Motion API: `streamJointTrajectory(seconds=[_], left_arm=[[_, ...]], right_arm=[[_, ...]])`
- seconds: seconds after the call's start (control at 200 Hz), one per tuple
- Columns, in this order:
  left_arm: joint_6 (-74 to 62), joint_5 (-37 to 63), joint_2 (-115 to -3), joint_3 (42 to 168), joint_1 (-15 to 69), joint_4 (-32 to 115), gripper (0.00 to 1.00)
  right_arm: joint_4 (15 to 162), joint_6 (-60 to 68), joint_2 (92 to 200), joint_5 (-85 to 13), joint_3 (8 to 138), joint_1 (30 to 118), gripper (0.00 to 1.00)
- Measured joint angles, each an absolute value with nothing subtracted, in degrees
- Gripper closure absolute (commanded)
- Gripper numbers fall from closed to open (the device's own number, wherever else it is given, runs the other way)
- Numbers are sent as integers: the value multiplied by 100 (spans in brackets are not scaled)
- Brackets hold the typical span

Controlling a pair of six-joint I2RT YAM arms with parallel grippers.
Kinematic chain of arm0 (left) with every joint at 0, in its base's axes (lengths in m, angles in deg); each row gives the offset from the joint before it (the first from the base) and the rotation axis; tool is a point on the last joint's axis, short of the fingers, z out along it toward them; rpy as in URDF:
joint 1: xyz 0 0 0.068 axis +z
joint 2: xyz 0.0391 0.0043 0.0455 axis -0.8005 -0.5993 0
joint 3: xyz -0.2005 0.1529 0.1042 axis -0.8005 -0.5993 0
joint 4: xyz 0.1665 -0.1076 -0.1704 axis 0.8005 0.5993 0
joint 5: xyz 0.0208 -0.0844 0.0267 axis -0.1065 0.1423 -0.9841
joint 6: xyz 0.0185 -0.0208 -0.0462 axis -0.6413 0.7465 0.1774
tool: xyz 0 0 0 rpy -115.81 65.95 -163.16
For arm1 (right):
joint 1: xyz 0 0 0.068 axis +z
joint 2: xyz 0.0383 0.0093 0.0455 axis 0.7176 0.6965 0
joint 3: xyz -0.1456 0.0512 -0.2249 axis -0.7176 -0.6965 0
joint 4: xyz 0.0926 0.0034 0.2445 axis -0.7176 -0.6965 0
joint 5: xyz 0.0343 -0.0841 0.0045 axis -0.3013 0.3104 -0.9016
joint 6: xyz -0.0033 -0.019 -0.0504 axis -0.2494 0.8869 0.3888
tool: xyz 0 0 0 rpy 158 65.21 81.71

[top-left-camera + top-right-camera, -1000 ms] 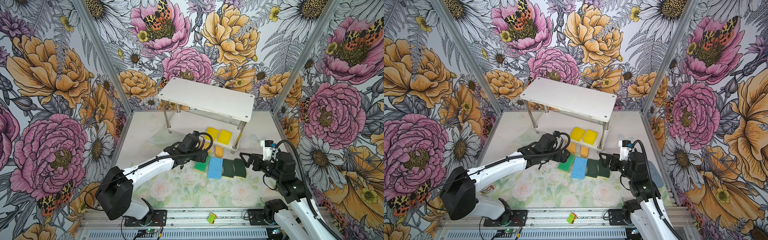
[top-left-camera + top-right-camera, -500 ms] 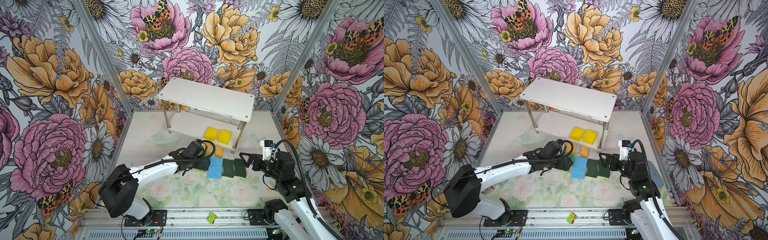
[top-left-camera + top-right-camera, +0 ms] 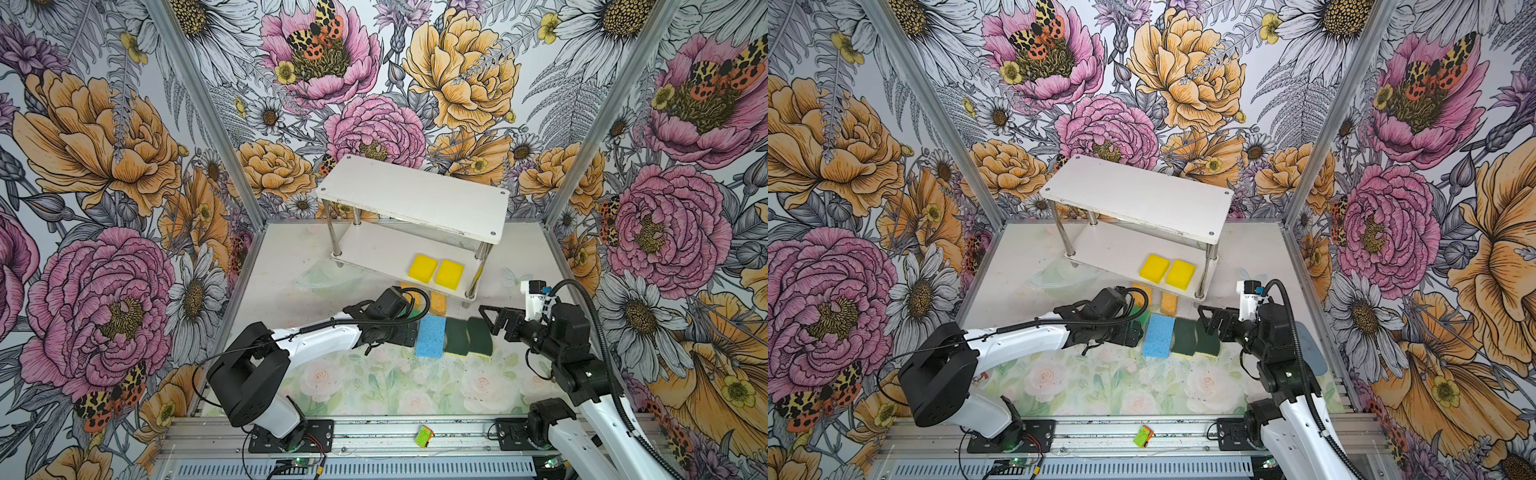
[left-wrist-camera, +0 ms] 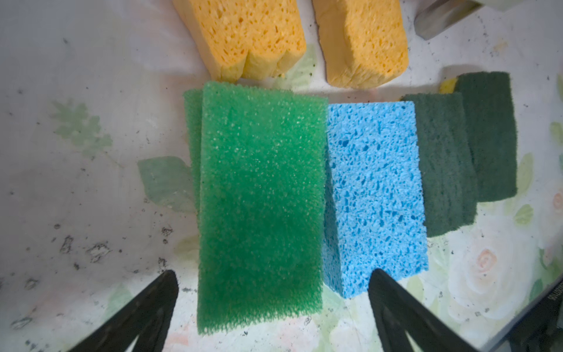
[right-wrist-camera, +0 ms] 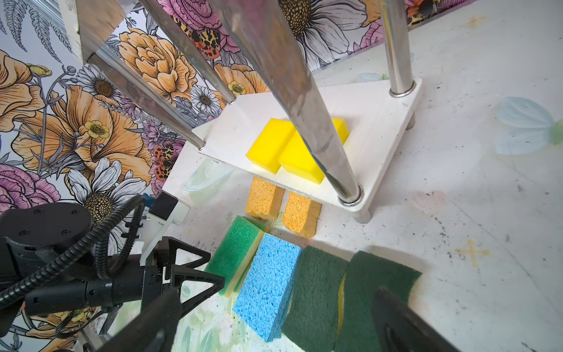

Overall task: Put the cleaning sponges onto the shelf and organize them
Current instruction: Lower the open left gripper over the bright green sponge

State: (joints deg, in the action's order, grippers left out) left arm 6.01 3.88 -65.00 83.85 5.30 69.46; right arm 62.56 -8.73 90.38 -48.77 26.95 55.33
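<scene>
The shelf stands at the back, with two yellow sponges on its lower board. On the table in front lie two orange sponges, a green-topped sponge stacked on another green one, a blue sponge and two dark green wavy sponges. My left gripper is open, its fingers on either side of the green sponge's near end, touching nothing. My right gripper hangs open by the dark green sponges, holding nothing.
The shelf's metal posts stand close before the right wrist. A pale print on the table lies left of the shelf. A small green and orange item sits on the front rail. Floral walls close in on three sides.
My left gripper has come back from the shelf's front edge and down over the green sponge, staying open. The right arm has not moved.
</scene>
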Motion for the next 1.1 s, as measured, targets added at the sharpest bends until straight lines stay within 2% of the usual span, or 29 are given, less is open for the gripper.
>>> streamJointTrajectory(seconds=[0.38,1.096], left_arm=[[599,334,-6658,8385,488,6927,1],[450,-423,-6822,8411,246,7036,1]], right_arm=[[6256,-875,9038,-4877,2693,5533,0],[6256,-875,9038,-4877,2693,5533,0]])
